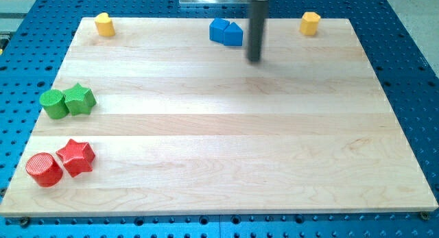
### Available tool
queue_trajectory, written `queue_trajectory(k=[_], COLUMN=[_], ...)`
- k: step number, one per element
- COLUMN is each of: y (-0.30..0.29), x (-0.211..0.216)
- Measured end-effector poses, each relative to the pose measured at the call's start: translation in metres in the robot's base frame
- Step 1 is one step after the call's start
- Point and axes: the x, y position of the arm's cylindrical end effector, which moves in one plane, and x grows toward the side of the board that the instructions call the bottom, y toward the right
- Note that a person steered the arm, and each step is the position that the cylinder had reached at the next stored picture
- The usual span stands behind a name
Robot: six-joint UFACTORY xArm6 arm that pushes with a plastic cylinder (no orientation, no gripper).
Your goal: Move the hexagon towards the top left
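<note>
A yellow hexagon (pixel 310 22) sits near the board's top right corner. My tip (pixel 254 60) is down on the board, below and to the left of the hexagon and well apart from it. Two blue blocks (pixel 226 32) stand touching each other just left of my rod, near the top edge. Another yellow block (pixel 104 24) sits at the top left corner; I cannot make out its shape.
A green cylinder (pixel 53 103) and a green star (pixel 79 99) touch at the left edge. A red cylinder (pixel 44 169) and a red star (pixel 75 157) touch at the bottom left. The wooden board (pixel 226 149) lies on a blue perforated table.
</note>
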Motion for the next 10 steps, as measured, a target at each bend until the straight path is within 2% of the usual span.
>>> queue_trajectory(k=[1,2,3,4,5,6,7,8,9,10], y=[0.130,0.183,0.108,0.004,-0.007,-0.005,-0.096,-0.158,-0.056,0.015], x=[-0.044,-0.112,-0.116,-0.045,-0.021,-0.053,-0.027,0.025,0.024,0.042])
